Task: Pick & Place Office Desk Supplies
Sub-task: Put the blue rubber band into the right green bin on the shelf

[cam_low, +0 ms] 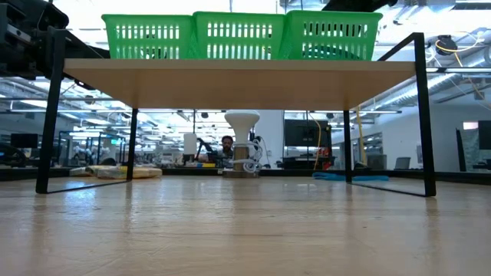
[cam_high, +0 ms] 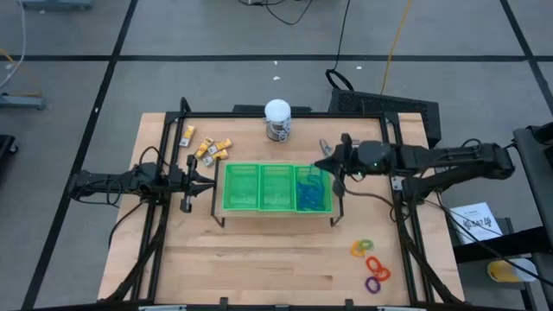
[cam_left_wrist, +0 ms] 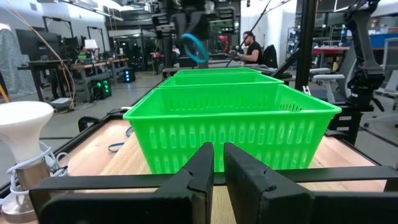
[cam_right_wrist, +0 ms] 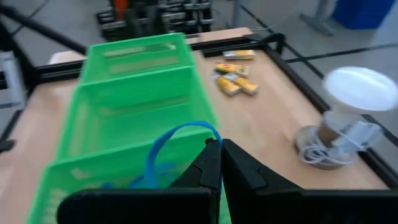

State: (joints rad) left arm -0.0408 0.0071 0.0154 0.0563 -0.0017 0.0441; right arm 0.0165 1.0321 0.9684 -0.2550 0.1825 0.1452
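Pinching a thin blue loop [cam_right_wrist: 163, 146] between closed jaws, the right gripper [cam_high: 333, 164] hangs over the green tray [cam_high: 259, 207], apparently to drop it among blue loops [cam_high: 311, 192] already there, while the left gripper [cam_high: 194, 180], jaws slightly apart, waits beside the tray's opposite end.

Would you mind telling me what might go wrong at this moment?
The right gripper holds a thin blue loop above the green three-compartment plastic tray. The floppy loop may catch on the tray wall or cling to the fingers on release. The blue loops already there could tangle with it.
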